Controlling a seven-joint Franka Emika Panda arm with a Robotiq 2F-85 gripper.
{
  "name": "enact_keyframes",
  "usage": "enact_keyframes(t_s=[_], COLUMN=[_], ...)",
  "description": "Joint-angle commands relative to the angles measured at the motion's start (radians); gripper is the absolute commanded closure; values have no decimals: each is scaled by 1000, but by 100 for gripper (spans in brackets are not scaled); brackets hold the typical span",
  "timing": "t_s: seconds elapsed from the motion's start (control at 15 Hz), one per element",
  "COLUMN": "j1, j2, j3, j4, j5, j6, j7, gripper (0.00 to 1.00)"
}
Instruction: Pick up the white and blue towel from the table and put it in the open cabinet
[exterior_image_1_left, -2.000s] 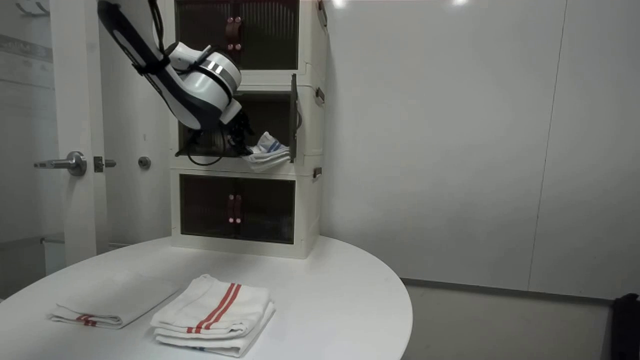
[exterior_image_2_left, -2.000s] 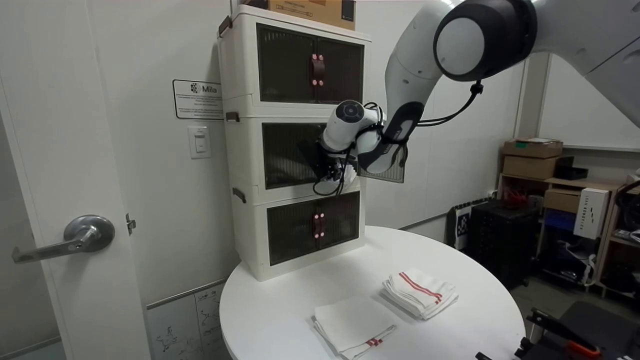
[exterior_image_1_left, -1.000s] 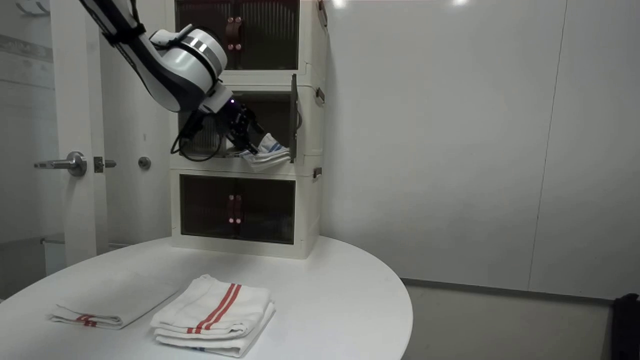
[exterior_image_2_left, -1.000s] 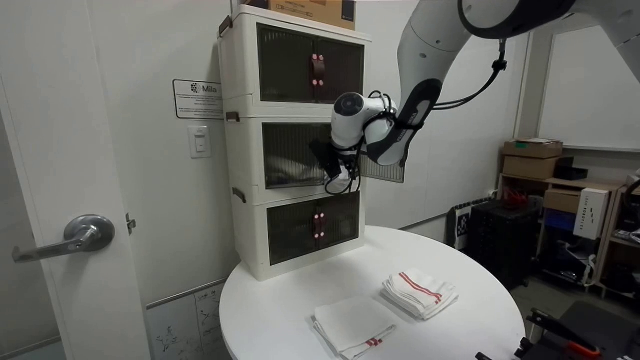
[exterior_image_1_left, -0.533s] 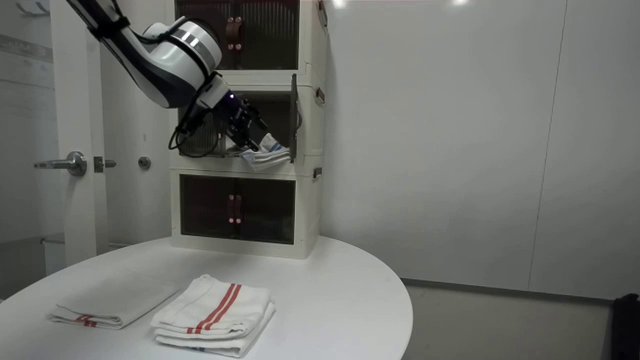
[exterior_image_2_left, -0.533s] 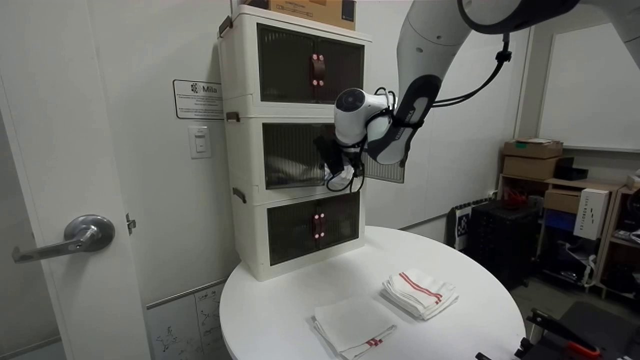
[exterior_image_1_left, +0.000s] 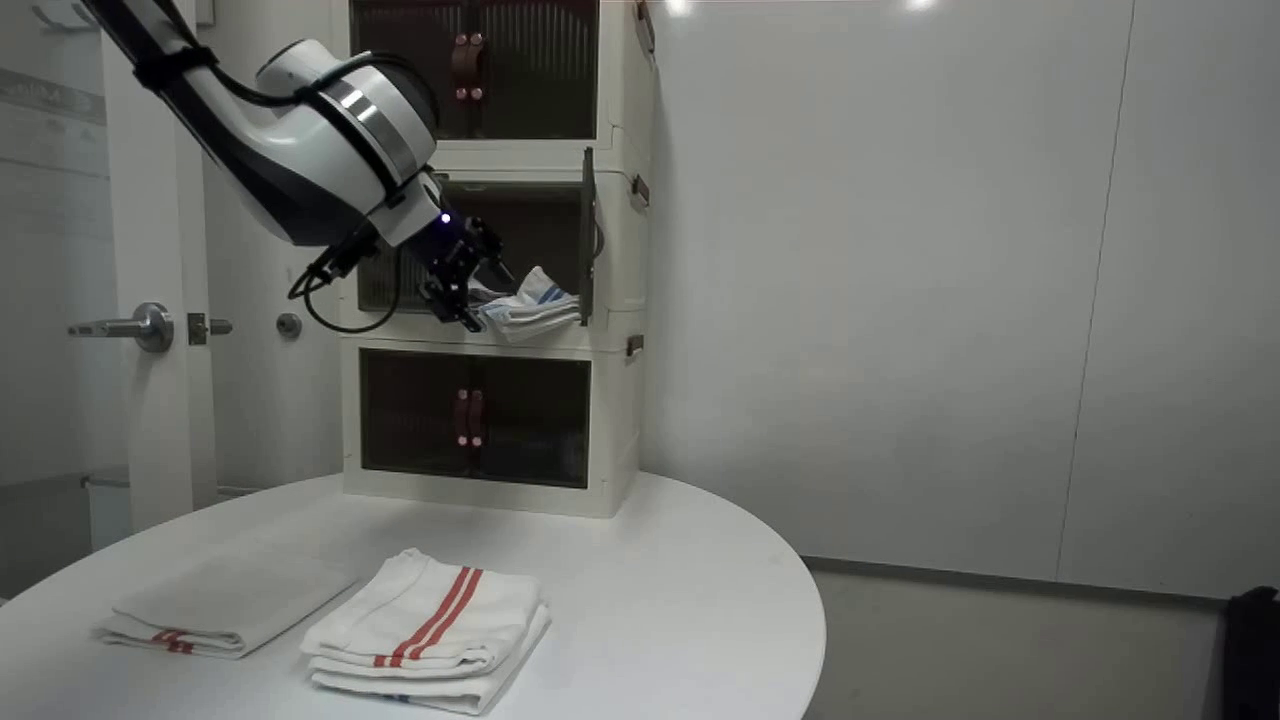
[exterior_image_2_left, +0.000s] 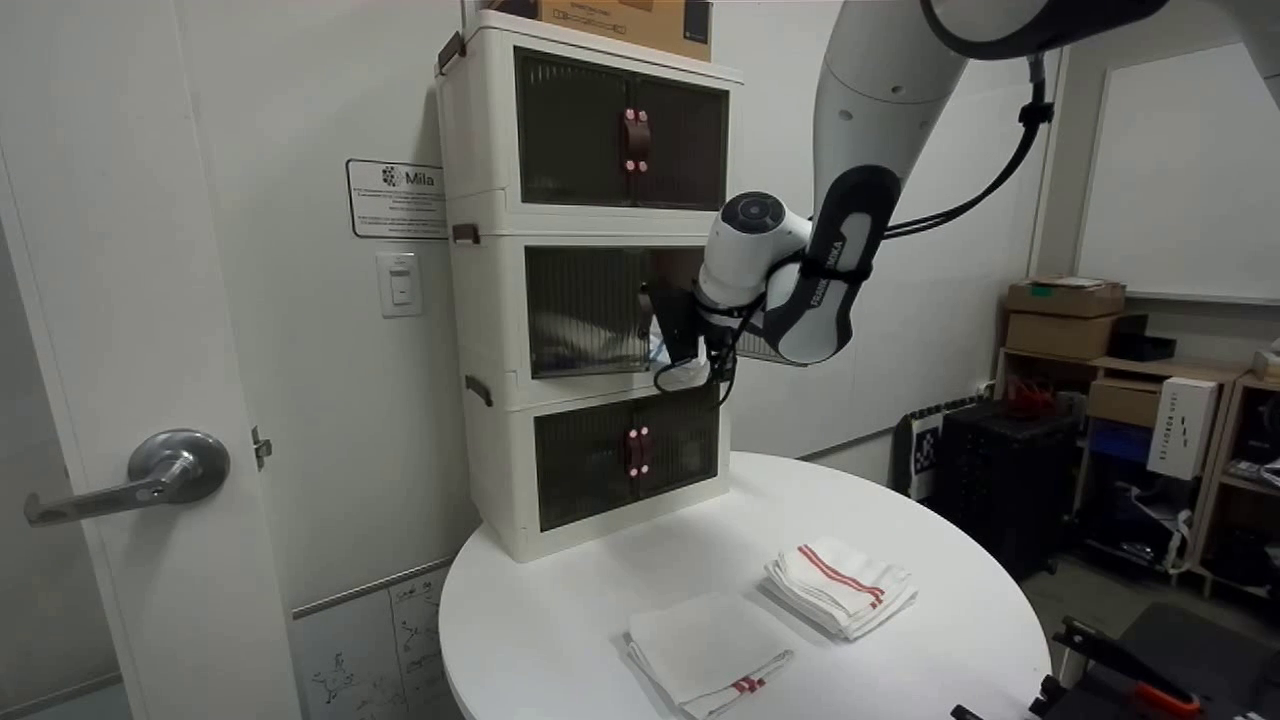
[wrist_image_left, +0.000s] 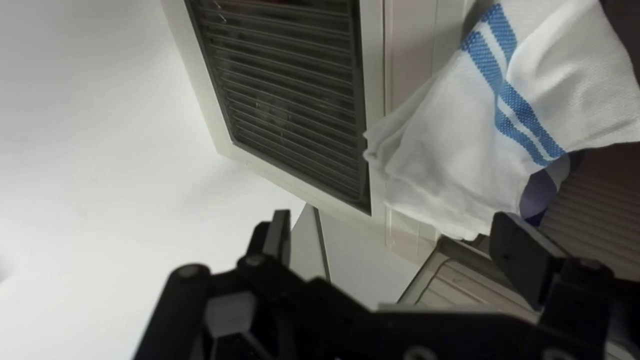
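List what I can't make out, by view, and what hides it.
White and blue towel: cut off by the wrist view's top and right edges.
Inside of the cabinet, in an exterior view: blurred by its ridged door, partly blocked by the arm.
Cloth under the stacked red-striped towel, in an exterior view: mostly covered by it.
Wall sign, in an exterior view: fine print too small.

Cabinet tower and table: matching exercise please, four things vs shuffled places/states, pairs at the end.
1. white and blue towel
2. gripper
3. bottom unit
4. table

A. round, white-topped
B. shut
C. partly inside the middle unit, jutting over its front edge
D. jaws apart, nothing held

Pairs: 1-C, 2-D, 3-B, 4-A
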Motion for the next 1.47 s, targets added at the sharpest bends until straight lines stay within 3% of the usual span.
enact_keyframes(t_s=[0.0,0.13,0.27,0.47,0.6,0.73,1.27,1.4], j1=[200,287,324,307,268,268,250,233], j2=[149,263,361,425,402,382,386,398], j3=[-234,-331,-359,-296,-211,-180,-162,-140], j4=[-40,-67,-110,-146,-141,-147,-145,-119], j5=[55,172,353,591,748,846,869,961], j6=[110,154,224,304,230,244,245,301], j7=[83,4,-91,-230,-378,-478,-499,-560], gripper=[0,0,0,0,0,0,0,0])
